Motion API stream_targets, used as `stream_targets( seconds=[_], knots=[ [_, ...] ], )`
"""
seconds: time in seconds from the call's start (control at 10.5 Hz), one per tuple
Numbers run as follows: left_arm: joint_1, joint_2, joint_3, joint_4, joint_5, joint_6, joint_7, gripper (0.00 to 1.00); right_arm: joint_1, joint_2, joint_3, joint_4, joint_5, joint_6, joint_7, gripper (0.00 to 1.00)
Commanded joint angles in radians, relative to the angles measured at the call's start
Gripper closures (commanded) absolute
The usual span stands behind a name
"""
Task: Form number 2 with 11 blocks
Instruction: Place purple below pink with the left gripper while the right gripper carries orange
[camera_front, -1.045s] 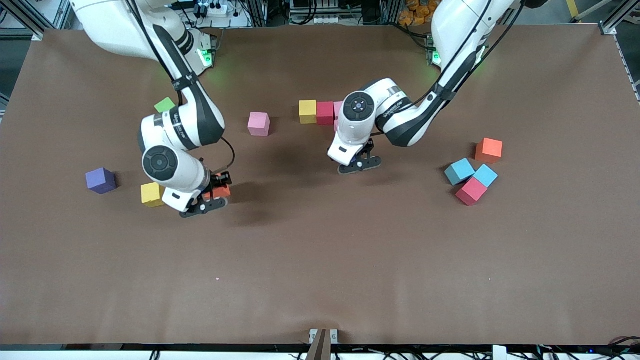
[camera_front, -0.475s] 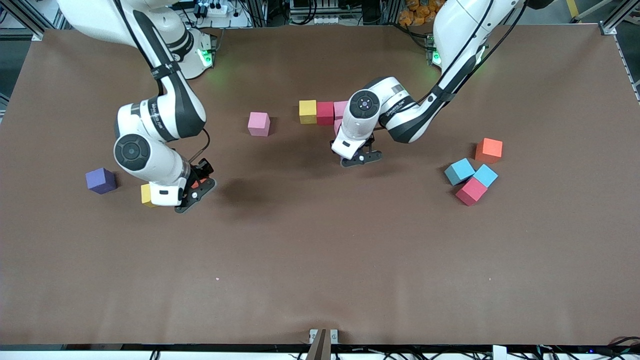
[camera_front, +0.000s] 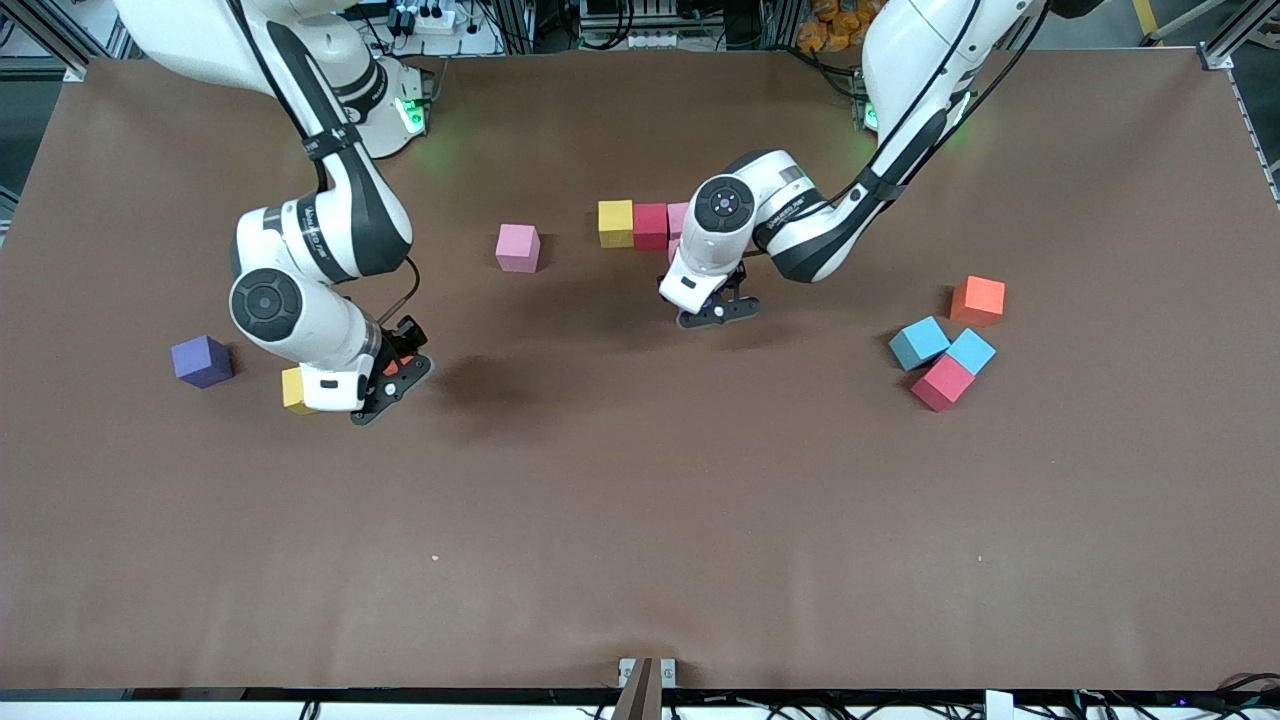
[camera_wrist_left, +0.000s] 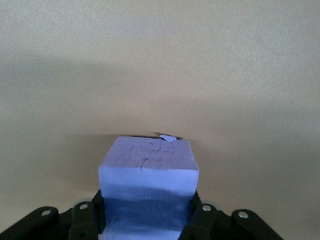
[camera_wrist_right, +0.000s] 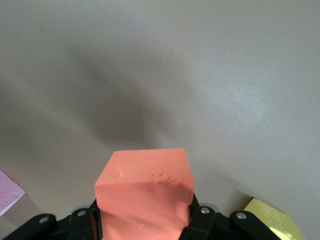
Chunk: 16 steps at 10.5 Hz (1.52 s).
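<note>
here, left gripper (camera_wrist_left: 146, 227) clamping block (camera_wrist_left: 148, 172), right gripper (camera_wrist_right: 144, 227) likewise

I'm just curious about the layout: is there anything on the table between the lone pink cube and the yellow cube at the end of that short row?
No. In the front view, only bare brown table separates the lone pink cube from the yellow cube.

Even overhead light falls on the brown table (camera_front: 640, 500), which shows bright and sharp in the front view, with soft dark shadows pooled beneath both arms. Green glow tints the cloth near the arm bases — small patches only. The wrist views are duller and washed grey, their held cubes fairly sharp at close range — broad diffuse shadows cross the surface.
</note>
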Motion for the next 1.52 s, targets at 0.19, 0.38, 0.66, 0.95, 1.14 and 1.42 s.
stream_targets(
  seconds=[0.19, 0.38, 0.66, 0.95, 1.14, 1.42],
  knots=[
    [-0.025, -0.004, -0.002, -0.020, -0.009, 0.012, -0.010, 0.93, -0.012, -0.028, 0.011, -0.030, -0.013, 0.012, -0.014, 0.75],
    [-0.026, 0.003, -0.002, -0.020, -0.008, 0.012, -0.010, 0.93, -0.012, -0.028, 0.011, -0.030, -0.013, 0.012, -0.014, 0.75],
    [-0.026, 0.005, -0.002, -0.022, -0.006, 0.009, 0.001, 0.87, -0.012, -0.028, 0.011, -0.030, -0.013, 0.012, -0.014, 0.75],
    [-0.013, -0.026, -0.002, -0.010, 0.000, -0.008, -0.004, 0.00, -0.012, -0.028, 0.012, -0.030, -0.013, 0.012, -0.012, 0.75],
    [-0.009, -0.125, -0.002, 0.053, -0.012, -0.122, 0.001, 0.00, -0.003, -0.028, 0.013, -0.028, -0.013, 0.020, -0.014, 0.75],
    [0.000, -0.142, -0.051, 0.376, -0.112, -0.459, 0.004, 0.00, 0.055, -0.022, 0.017, -0.028, -0.014, 0.077, -0.098, 0.74]
  ],
)
